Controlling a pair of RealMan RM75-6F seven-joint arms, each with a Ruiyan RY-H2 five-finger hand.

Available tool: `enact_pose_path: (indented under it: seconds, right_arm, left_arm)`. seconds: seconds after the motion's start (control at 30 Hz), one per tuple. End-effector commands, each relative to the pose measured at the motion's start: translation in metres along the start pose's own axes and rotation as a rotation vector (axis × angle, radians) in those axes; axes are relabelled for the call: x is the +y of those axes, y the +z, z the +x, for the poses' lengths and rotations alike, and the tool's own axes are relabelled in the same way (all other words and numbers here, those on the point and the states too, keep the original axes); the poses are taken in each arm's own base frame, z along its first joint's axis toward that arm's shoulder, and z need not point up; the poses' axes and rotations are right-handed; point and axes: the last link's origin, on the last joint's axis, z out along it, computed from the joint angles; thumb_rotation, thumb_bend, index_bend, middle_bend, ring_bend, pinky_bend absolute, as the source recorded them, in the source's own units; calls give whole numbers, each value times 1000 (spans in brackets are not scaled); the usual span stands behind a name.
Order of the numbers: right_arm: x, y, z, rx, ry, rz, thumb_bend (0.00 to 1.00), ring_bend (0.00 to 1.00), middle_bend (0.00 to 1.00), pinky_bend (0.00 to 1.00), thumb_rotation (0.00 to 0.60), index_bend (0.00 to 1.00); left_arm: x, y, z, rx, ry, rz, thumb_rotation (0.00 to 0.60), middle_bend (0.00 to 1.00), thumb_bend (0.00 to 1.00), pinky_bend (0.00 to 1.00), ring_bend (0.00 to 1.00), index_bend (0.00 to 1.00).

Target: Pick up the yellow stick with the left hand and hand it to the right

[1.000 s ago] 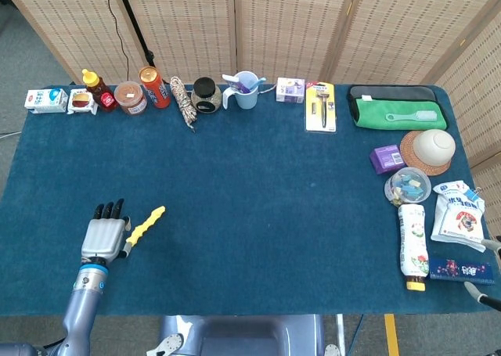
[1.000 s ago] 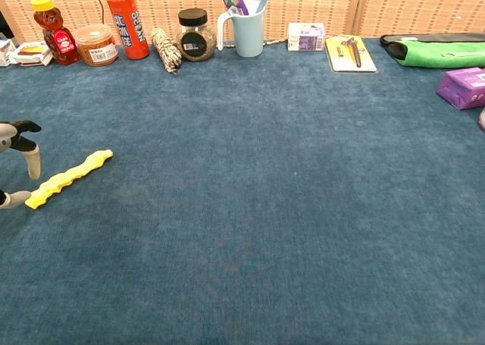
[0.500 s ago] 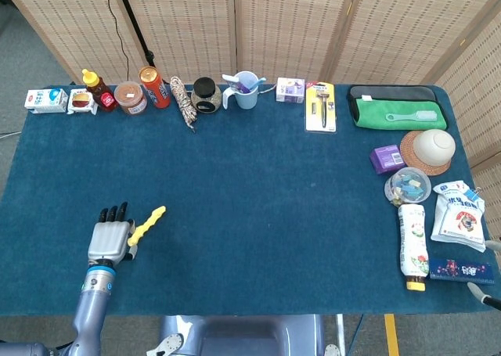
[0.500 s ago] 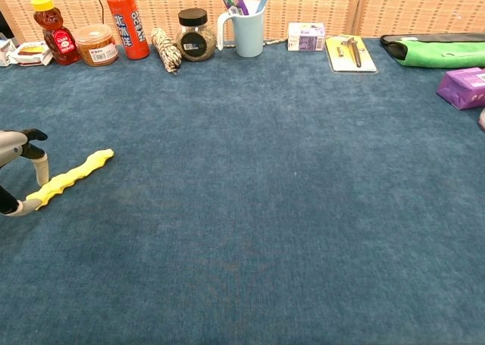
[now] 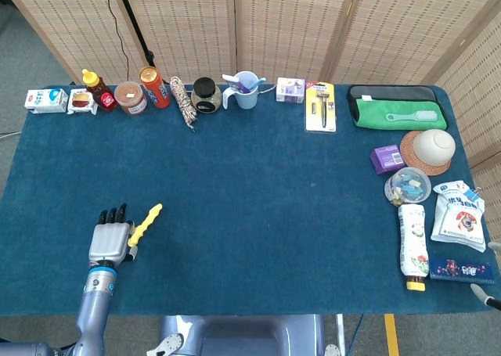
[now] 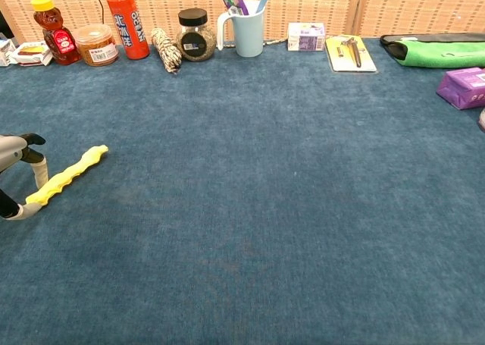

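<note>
Low in the left of the head view, the left hand (image 5: 109,241) rests on the blue table (image 5: 258,192) with its thumb side against the near end of the yellow stick (image 5: 145,224). In the chest view a finger and the thumb appear to pinch that end, though the hand is cut off at the frame edge, so the grip is uncertain. A pinch this close to the tip could let the stick pivot or slip when lifted. Only a sliver at the head view's lower right hints at the right hand; its state cannot be told.
</note>
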Motion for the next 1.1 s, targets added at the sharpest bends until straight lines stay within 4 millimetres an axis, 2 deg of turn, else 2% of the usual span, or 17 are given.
enact_pose_path:
  seconds: [0.03, 0.33, 0.57, 1.1]
  right_arm:
    - [0, 0, 0, 0, 0, 0, 162, 245, 195, 245, 600, 276]
    - [2, -2, 1, 7, 1, -3, 162, 246, 195, 246, 600, 276]
    - [3, -2, 1, 5, 2, -4, 162, 246, 195, 246, 600, 276]
    - [4, -2, 3, 14, 3, -10, 161, 252, 198, 253, 600, 276]
  left_arm:
    - [0, -1, -1, -5, -1, 0, 516, 0, 326, 46, 0, 406]
    - [7, -1, -6, -18, -13, -9, 515, 0, 326, 45, 0, 419]
    - [13, -1, -3, 0, -24, -22, 515, 0, 342, 45, 0, 430]
    - [26, -7, -3, 13, -28, -74, 509, 32, 582, 45, 0, 517]
